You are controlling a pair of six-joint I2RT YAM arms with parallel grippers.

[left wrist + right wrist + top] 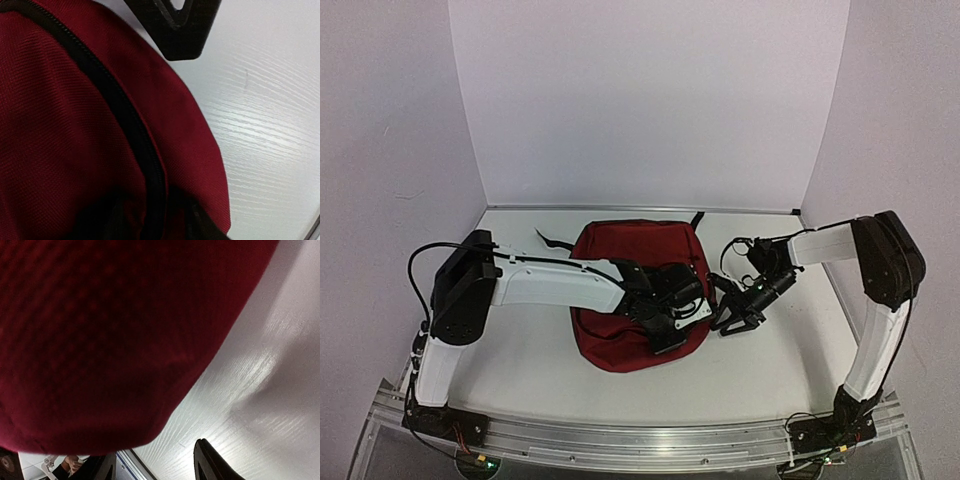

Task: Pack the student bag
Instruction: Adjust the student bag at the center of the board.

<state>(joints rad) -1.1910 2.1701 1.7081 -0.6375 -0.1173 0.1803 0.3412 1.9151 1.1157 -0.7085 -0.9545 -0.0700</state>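
Note:
The student bag (630, 250), dark red with black zippers, lies flat in the middle of the table. My left gripper (675, 315) reaches over its near right part. In the left wrist view red fabric fills the left of the frame, and a black zipper (115, 105) runs down to the bottom edge. My right gripper (732, 318) hovers low beside the bag's right edge. It is open: its fingers (212, 462) stand apart with bare table between them. The bag's cloth (110, 340) looms just in front of my right gripper (155, 466).
The white table (800, 360) is bounded by white walls at the back and sides, with an aluminium rail (640, 440) along the near edge. Black straps (552, 240) stick out from the bag's far side. A right finger (182, 25) shows at the top of the left wrist view.

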